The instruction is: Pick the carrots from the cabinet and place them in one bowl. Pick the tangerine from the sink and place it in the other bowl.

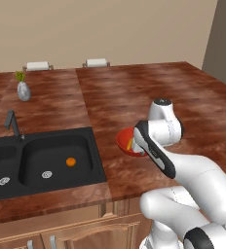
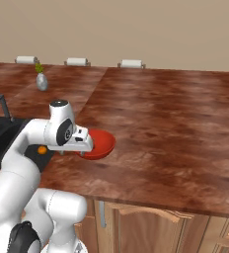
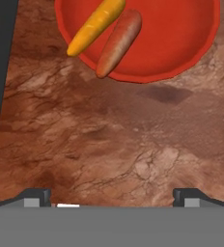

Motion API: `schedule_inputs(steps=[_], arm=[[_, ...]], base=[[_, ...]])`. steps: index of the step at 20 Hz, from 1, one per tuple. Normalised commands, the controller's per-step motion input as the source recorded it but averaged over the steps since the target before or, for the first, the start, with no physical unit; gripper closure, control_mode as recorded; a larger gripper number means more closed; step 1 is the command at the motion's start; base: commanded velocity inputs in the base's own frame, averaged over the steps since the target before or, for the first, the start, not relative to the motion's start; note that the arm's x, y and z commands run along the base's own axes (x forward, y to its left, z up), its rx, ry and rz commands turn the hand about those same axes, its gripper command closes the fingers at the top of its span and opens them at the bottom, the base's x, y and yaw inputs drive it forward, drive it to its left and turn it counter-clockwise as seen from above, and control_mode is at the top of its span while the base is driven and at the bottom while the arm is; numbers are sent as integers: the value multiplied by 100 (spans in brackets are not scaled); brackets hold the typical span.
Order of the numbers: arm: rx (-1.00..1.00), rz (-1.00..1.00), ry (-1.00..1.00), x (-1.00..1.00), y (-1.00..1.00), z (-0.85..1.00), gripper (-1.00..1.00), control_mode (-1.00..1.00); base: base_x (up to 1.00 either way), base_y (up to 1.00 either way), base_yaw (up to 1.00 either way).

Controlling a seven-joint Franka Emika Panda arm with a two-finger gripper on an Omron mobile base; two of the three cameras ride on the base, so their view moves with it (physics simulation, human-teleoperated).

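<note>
While bent low beside the red bowl (image 3: 181, 43), arm with jaws wide apart, empty.

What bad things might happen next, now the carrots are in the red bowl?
The carrots stick out over the rim of the red bowl, so a bump from the arm might knock them out. The tangerine is round and sits loose in the sink; the open gripper might nudge it rolling instead of catching it.

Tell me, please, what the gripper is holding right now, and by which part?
Nothing: the gripper is open and empty above the counter; both carrots lie in the red bowl.
</note>
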Motion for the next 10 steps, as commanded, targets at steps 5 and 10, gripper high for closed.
schedule_inputs(steps=[5,10], arm=[[0,0,0,0,0,0,-100,100],[0,0,0,0,0,0,-100,100]], base=[[-47,0,0],[-40,7,-3]])
